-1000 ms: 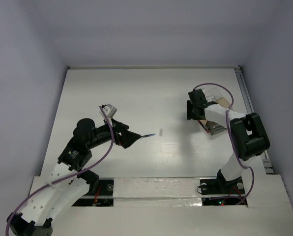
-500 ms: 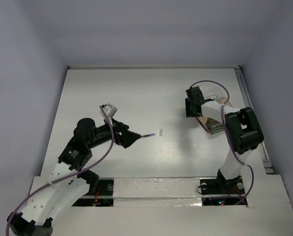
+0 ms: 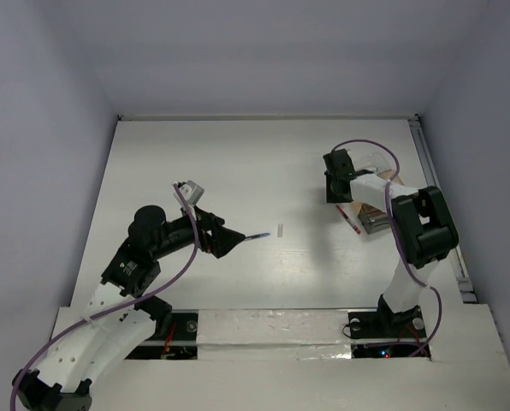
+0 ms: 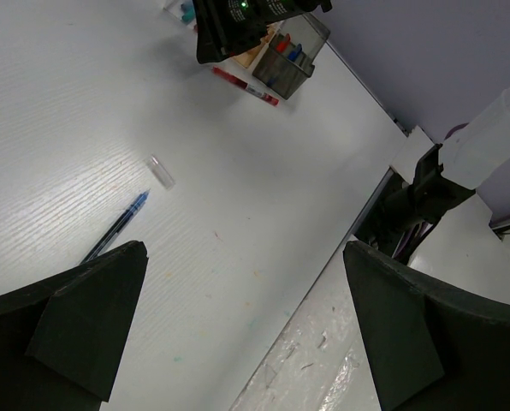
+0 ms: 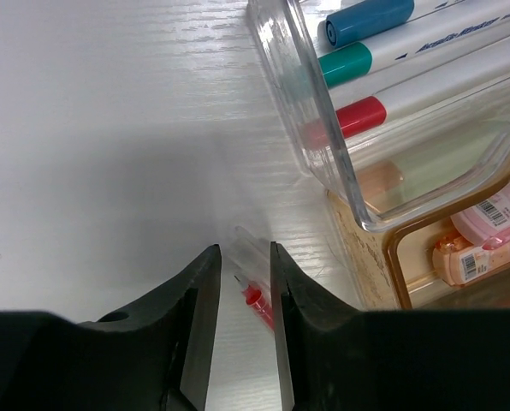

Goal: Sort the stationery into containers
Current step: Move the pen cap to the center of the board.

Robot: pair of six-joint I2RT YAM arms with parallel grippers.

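The left arm [image 3: 109, 332] and right arm [image 3: 399, 291] have white base links, turning to black joints toward each claw. A purple cable [image 3: 185, 257] runs behind the left claw [image 4: 246, 291], and a second cable [image 3: 366, 147] behind the right claw [image 5: 240, 257]. The fingers [image 4: 84, 317] are matt black wedges. A grey camera block [image 3: 190, 189] sits behind the left claw.

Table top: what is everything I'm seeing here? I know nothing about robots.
Table: one, white, under everything.
Boxes: joined cluster, clear, orange-tan, grey, right side.
Blue pen: one, blue, mid-table.
Cap: one, clear, beside the blue pen's tip.
Red pen: one, red, on the table beside the boxes.
Markers: three, blue, green, red caps, clear box.
Pink pieces: two, pink, orange-tan box.
Other pens: at least two, red and blue, grey box.
Left gripper: one, black, open, empty.
Right gripper: one, black, fingers either side of the red pen.
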